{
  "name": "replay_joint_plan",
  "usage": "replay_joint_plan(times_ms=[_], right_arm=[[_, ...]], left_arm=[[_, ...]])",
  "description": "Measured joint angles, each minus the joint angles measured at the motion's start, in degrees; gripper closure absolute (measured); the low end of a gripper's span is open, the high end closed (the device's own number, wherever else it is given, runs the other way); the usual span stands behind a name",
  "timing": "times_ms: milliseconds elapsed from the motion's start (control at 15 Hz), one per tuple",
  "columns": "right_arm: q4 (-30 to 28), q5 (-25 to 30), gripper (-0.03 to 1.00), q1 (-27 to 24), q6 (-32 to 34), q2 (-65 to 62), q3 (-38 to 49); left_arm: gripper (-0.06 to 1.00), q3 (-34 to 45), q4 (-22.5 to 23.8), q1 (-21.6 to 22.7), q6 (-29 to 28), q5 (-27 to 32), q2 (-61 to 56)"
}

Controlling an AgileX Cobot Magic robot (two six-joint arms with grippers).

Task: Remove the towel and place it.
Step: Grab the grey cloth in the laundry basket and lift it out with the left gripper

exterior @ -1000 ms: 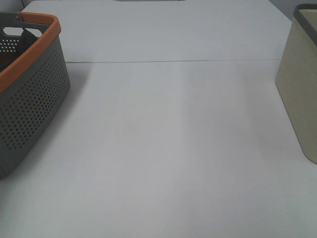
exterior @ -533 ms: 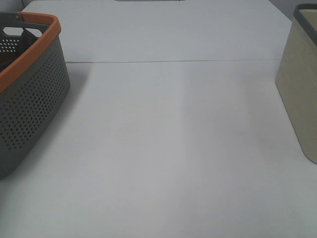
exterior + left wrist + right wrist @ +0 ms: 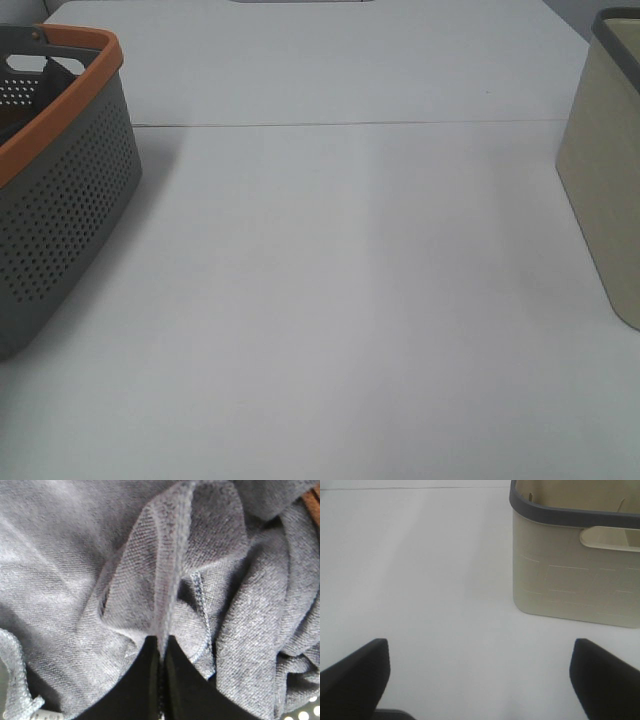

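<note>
The towel point(image 3: 75, 555) fills the left wrist view as a crumpled grey-purple cloth with hemmed edges. My left gripper point(image 3: 161, 647) is shut on a raised fold of its hem, with the two black fingers point(image 3: 142, 680) pressed together. A bit of orange basket rim point(image 3: 311, 500) shows past the towel. My right gripper point(image 3: 482, 670) is open and empty above the bare white table point(image 3: 420, 580). Neither gripper shows in the exterior high view, but a dark bit of the towel does.
A grey perforated basket with an orange rim point(image 3: 60, 200) stands at the table's left edge. A beige bin with a dark grey rim point(image 3: 605, 180) stands at the right edge and also shows in the right wrist view point(image 3: 575, 575). A seam point(image 3: 350, 124) crosses the table.
</note>
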Motion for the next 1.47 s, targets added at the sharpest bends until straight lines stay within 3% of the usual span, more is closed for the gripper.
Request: replay_joint_plan(times_ms=[333,733,1467], right_arm=[[0.0,0.0,0.1,0.0,0.0,0.0,0.0],[0.0,0.0,0.1,0.0,0.0,0.0,0.0],[0.0,0.0,0.1,0.0,0.0,0.0,0.0]], left_arm=[[0.94,0.0,-0.9,0.0,-0.2,0.1,-8.3],[0.94,0.0,-8.6,0.0,-1.4,0.3,-18.2],[0.94,0.0,-16.4,0.0,-1.7,0.6,-38.0]])
